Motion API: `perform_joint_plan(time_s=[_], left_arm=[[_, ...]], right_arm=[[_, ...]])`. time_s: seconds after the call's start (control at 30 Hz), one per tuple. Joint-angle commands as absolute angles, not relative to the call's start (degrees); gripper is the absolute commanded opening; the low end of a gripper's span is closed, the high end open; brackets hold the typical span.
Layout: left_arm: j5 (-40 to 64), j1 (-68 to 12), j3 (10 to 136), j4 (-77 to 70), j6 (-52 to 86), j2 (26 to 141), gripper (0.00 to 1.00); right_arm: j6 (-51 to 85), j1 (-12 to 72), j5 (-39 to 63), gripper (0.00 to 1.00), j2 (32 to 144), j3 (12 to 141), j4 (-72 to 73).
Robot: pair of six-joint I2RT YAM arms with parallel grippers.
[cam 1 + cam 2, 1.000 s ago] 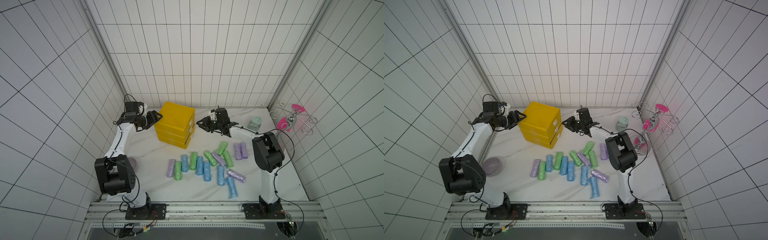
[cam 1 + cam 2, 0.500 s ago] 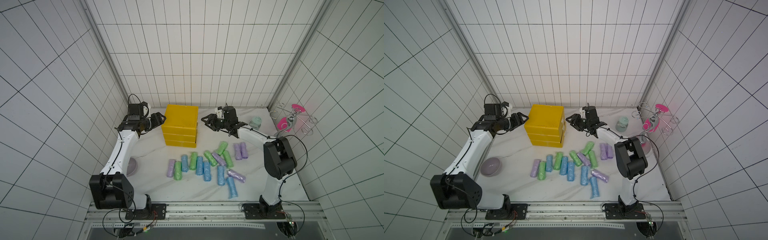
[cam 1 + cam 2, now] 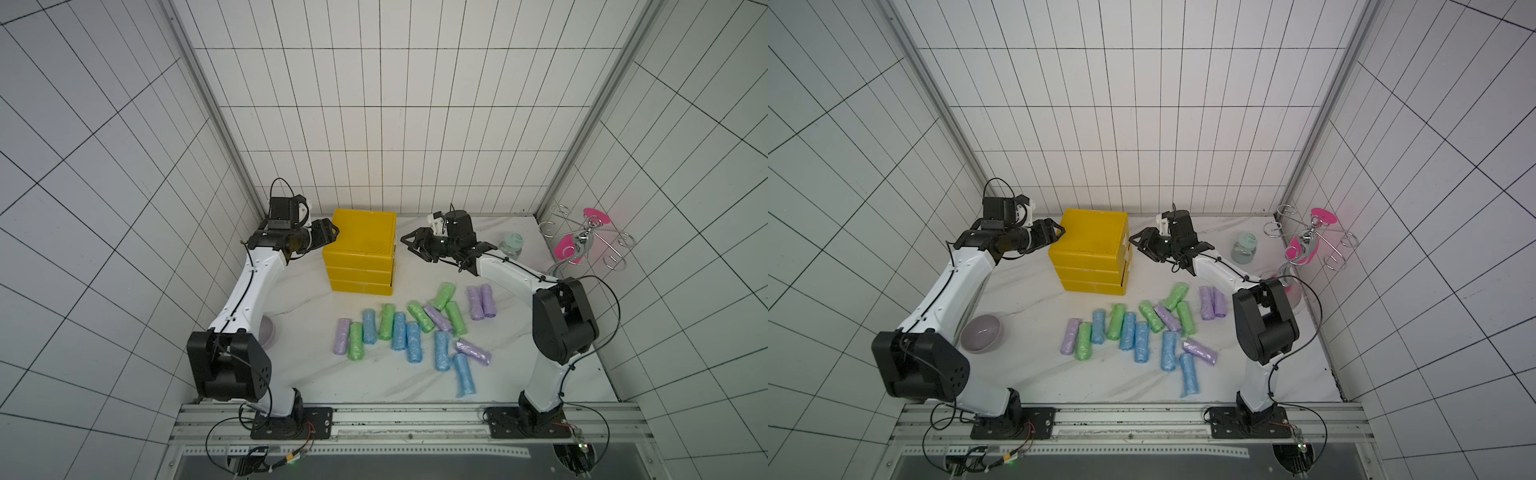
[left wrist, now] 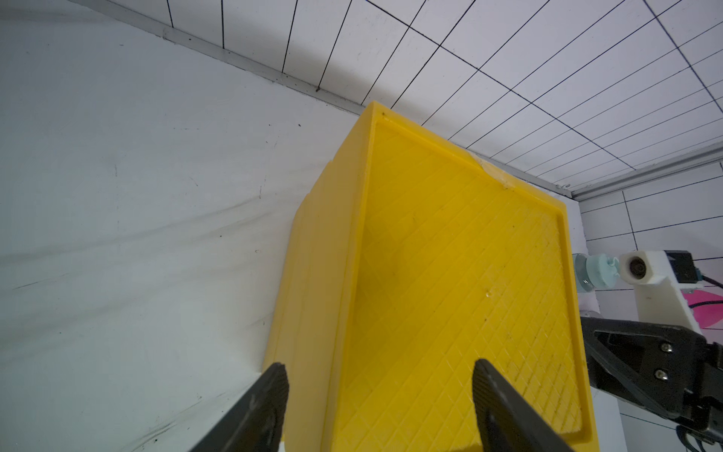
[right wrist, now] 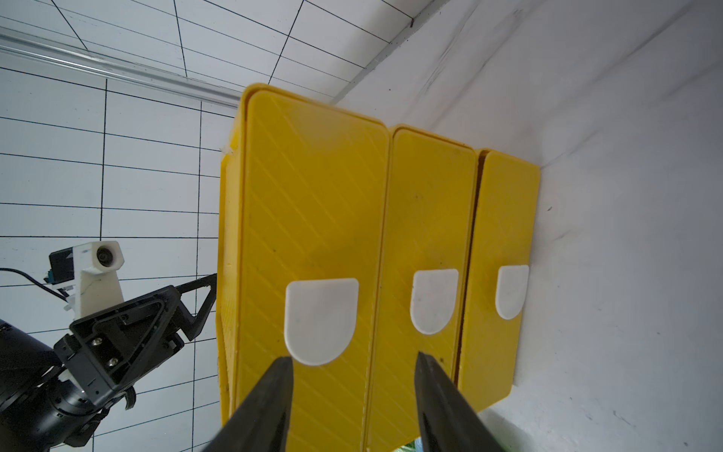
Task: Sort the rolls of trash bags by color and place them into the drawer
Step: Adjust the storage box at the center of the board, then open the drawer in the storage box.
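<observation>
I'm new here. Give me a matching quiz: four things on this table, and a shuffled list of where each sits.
1. yellow drawer unit
2. purple bowl
3. mint jar
4. rolls of trash bags

A. scattered over the middle of the table
B. beside the left arm
C. between left claw and right claw
D. back right, by the wire rack

Pairs: 1-C, 2-B, 3-D, 4-A

Yellow drawer unit [image 3: 360, 245] has swung square — left claw [image 3: 330, 235] and right claw [image 3: 409, 247] followed.
</observation>
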State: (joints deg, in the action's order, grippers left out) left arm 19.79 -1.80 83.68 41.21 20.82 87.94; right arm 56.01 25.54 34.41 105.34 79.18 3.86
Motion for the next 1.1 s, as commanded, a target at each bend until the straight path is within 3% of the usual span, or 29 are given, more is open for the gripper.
perform_joint_plan(time_s=[0.0,0.47,1.07], left_arm=[[17.61,-1.75,84.49,42.01,19.01,88.94,0.73],[17.23,-1.76,83.06,42.10,17.88,90.79,0.70],[17.22,-1.59,82.27,42.19,17.82,91.98,0.67]], right_arm=[[54.93,26.45,34.55,0.53,105.83,82.44,3.56],[54.74,27.77,34.37,0.52,109.28,86.10,1.48],[45.05,27.60,26.91,0.10,108.75,90.54,-11.75]])
